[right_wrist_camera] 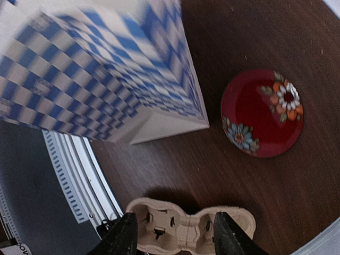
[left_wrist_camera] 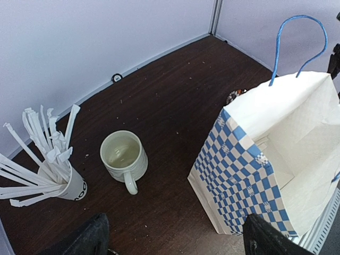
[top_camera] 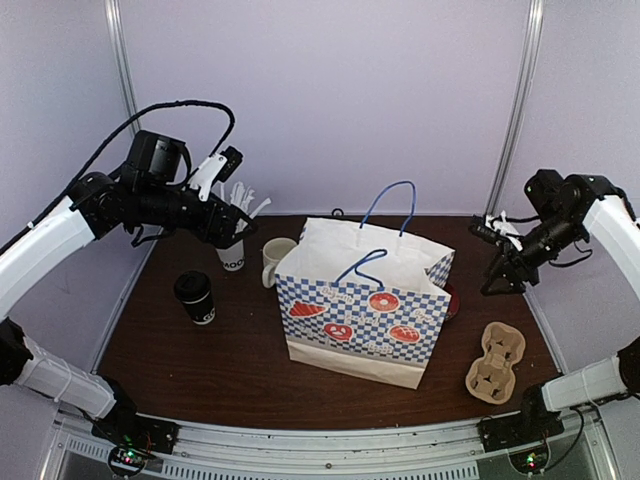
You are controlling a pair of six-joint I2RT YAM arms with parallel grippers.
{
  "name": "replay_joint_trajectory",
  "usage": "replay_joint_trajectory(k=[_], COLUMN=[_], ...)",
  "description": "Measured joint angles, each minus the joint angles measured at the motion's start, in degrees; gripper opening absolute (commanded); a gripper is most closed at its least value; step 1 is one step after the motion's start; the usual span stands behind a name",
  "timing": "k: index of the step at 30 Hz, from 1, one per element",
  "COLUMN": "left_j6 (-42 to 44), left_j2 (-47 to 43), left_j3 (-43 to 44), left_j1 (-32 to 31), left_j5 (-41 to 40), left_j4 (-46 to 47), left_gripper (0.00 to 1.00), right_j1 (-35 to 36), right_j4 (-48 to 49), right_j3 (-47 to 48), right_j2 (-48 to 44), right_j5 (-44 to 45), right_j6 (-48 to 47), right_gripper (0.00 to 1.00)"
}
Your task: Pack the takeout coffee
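Bag of blue-checked paper (top_camera: 365, 300) stands open to take the black lidded paper cup (top_camera: 196, 297) — both arms' jaws apart, empty.

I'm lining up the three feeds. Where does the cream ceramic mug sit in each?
Top external: cream ceramic mug, left of centre.
Left wrist: cream ceramic mug at lower left, handle pointing down the picture.
Right wrist: not in it.
Shared landmark: blue-and-white checked paper bag.

White-shelled arms (top_camera: 40, 250) w/ black joints (top_camera: 152, 160), black cable (top_camera: 185, 104) on left, fingers (left_wrist_camera: 87, 238) prob. black.
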Motion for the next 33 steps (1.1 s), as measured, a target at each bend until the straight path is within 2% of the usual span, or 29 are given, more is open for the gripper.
replay_joint_trajectory(k=[3,10,19,28,33], left_j6=[0.48,1.46,1.73,1.73,1.70], left_j2=[0.00,0.02,0.02,0.09,0.11], left_j3=[-0.42,-0.52,-1.25,-1.46,-1.49], left_j1=[0.00,0.00,0.00,0.00,0.00], left_j5=[-0.26,-0.70,-1.99,-2.05,-2.03], left_j4=[0.72,0.68,0.52,0.48,0.48], left_gripper=[0.92,0.92,0.92,0.92,0.92], right_j1=[-4.13,-4.96,-5.03,-5.95,-5.97], right_j4=[2.05,10.67,21.35,30.56,34.38], right_j3=[-7.58,-21.14,-28.55,-29.83,-24.81], right_j2=[1.92,5.35,12.37,19.39,25.68], right_j5=[8.72,27.23,44.48,54.55,57.55], right_j6=[-0.55,-0.44,0.76,2.19,4.48], right_gripper=[0.48,0.66,0.66,0.59,0.58])
